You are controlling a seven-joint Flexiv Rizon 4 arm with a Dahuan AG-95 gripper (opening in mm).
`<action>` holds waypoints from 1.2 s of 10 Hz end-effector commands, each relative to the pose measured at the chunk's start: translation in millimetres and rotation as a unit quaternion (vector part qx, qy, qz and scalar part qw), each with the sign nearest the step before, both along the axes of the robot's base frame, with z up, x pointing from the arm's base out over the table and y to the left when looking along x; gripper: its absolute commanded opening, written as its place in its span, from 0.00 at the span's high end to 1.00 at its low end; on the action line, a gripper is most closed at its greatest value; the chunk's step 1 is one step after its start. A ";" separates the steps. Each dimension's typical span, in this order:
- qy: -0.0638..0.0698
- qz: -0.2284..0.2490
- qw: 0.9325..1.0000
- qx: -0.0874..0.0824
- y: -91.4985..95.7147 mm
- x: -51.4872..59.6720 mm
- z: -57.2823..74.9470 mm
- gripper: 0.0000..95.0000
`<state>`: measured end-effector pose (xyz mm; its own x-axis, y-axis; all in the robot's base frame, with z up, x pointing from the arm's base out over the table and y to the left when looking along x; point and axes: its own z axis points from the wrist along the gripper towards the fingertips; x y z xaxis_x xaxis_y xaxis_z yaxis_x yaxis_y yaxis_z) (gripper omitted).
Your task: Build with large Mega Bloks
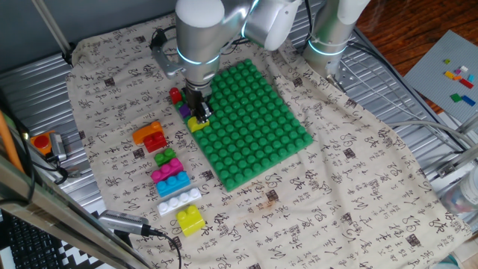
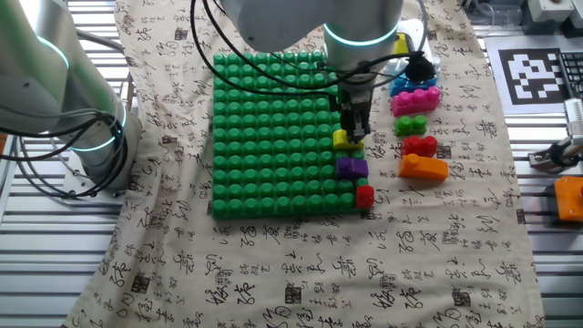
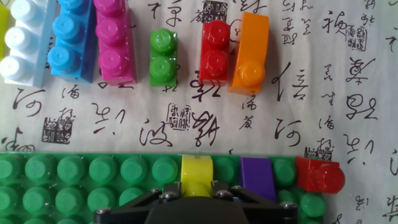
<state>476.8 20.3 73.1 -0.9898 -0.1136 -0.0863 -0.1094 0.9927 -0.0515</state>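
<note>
I have the end effector [image 3: 197, 194] pinching the yellow Mega Blok [image 3: 198, 176] on the green baseplate's [image 1: 258, 119] edge row, directly beneath it, the purple brick [image 3: 257, 176] beside it, loose bricks lying beyond the edge

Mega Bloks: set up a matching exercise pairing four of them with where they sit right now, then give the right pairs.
Column one:
1. yellow block
2. purple block
3. orange block
4. white block

Column two:
A. loose on the cloth, beside the red two-stud block
B. on the green baseplate, between the tool's fingers
C. loose on the cloth, next to the blue block
D. on the baseplate edge, between yellow and a red block

Pairs: 1-B, 2-D, 3-A, 4-C
</note>
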 end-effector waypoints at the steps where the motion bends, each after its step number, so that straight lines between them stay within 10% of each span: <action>1: 0.002 0.000 1.000 -0.001 -0.7 0.2 -1.6 1.00; 12: 0.002 0.001 1.000 0.003 -2.5 2.4 -16.4 1.00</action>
<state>479.2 18.6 68.3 -0.9899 -0.1142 -0.0842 -0.1109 0.9929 -0.0427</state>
